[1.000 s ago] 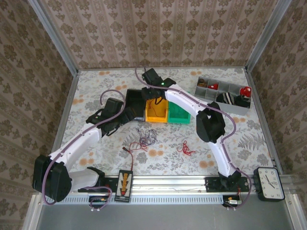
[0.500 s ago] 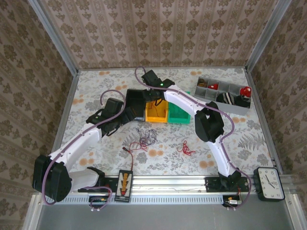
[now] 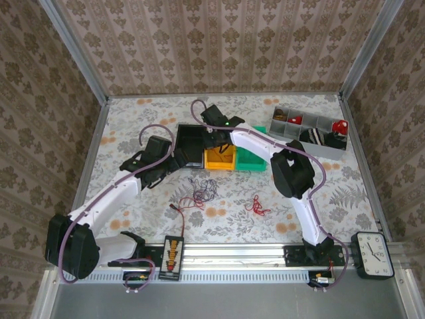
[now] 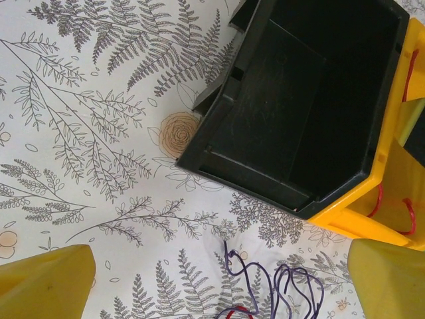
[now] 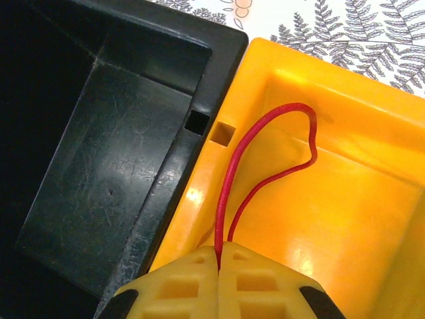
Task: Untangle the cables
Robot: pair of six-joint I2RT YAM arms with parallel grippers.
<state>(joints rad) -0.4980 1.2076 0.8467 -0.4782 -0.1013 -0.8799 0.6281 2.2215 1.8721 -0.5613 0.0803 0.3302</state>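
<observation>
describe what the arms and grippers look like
The left arm and right arm have white link shells with bulky black joints, and a lilac cable runs along each. The left gripper has smooth, rounded yellow fingers. The right gripper has yellow fingers with moulded square recesses, and black parts behind them.

The white left arm [image 3: 109, 193] stretches forward, the yellow-fingered left end effector [image 4: 219, 286] spread wide; the white right arm [image 3: 249, 139] bends leftward, the right end effector [image 5: 219, 256] pinched on a thin red cable [image 5: 292, 106].
</observation>
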